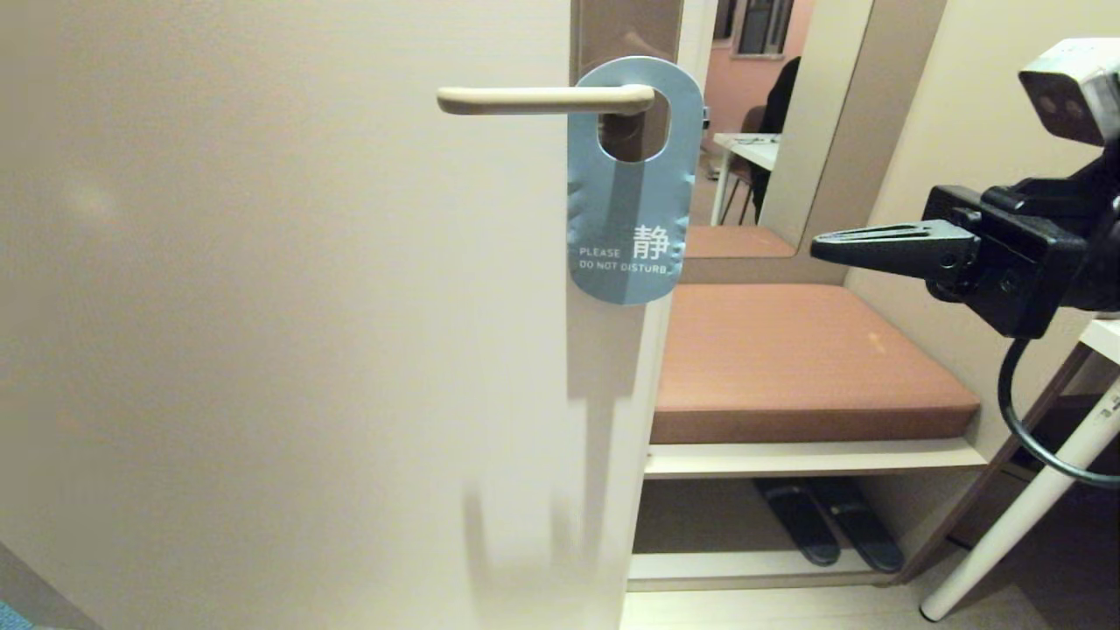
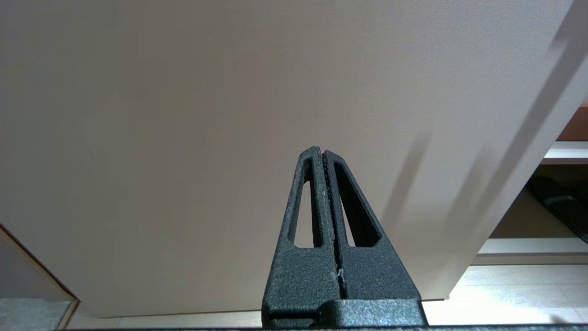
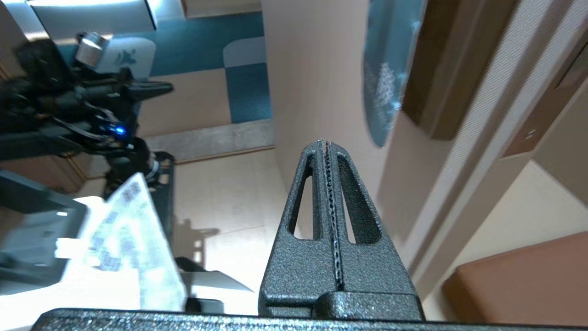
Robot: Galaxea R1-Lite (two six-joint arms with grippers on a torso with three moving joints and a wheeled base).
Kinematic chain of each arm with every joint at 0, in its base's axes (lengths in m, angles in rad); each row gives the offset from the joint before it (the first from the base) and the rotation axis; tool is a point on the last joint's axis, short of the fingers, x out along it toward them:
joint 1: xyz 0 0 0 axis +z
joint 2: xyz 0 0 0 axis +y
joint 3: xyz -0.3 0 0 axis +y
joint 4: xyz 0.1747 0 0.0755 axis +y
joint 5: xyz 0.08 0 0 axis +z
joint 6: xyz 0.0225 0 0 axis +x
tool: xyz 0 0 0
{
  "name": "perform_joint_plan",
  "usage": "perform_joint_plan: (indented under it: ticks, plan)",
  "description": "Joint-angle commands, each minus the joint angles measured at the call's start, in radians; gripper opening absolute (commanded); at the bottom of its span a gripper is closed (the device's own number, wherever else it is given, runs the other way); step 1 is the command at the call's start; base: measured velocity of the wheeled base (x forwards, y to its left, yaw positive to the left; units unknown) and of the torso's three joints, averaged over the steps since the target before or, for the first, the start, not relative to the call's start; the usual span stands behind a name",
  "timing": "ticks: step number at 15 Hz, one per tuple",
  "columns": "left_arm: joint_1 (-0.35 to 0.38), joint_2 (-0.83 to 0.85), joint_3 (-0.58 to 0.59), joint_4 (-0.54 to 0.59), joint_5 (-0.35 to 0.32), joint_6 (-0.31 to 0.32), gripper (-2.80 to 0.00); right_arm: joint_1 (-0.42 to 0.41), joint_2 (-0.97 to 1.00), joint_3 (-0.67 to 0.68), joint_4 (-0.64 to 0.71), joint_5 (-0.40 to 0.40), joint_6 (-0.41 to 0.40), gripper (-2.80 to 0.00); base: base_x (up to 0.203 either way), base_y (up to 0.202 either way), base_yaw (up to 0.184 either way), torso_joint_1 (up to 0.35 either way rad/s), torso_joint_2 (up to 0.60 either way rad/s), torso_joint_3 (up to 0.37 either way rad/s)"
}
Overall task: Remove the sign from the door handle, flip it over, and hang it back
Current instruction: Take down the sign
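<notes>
Filling the left and middle of the head view, the pale door stands bare up to its right edge. The left gripper is out of the head view; its own wrist camera shows its two black fingers pressed together, holding nothing, pointing at the plain door face low down near the floor. Further right, the cream door handle runs level from its free end to its rounded elbow on the brown plate. The sign hangs from the handle by its hole, right at the elbow, blue side out, reading "PLEASE DO NOT DISTURB", its lower end hanging free a little out from the door. Right of the door, a brown cushioned bench sits over a shelf with dark slippers beneath, and a mirror stands above it. At the far right, the right gripper hangs in the air level with the lower part of the sign, well apart from it, tips aimed toward it, fingers closed together and empty. A white table leg slants below it.
</notes>
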Motion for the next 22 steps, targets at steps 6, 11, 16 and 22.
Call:
perform_joint_plan:
  ticks: [6,11,16,22]
  plan:
    - [0.001,0.0,0.0,0.0,0.0,0.0,-2.8,0.02,0.108,-0.052,-0.001,0.006,-0.063,0.0,0.0,0.0,0.0,0.0,0.0,0.0]
    - [0.001,0.0,0.0,0.0,0.0,0.0,-2.8,0.07,0.139,-0.112,-0.001,0.006,-0.065,0.0,0.0,0.0,0.0,0.0,0.0,0.0]
    - [0.001,0.0,0.0,0.0,0.0,0.0,-2.8,0.083,0.178,-0.178,-0.001,0.006,-0.064,0.0,0.0,0.0,0.0,0.0,0.0,0.0]
    - [0.001,0.0,0.0,0.0,0.0,0.0,-2.8,0.128,0.219,-0.228,-0.001,0.005,-0.063,0.0,0.0,0.0,0.0,0.0,0.0,0.0]
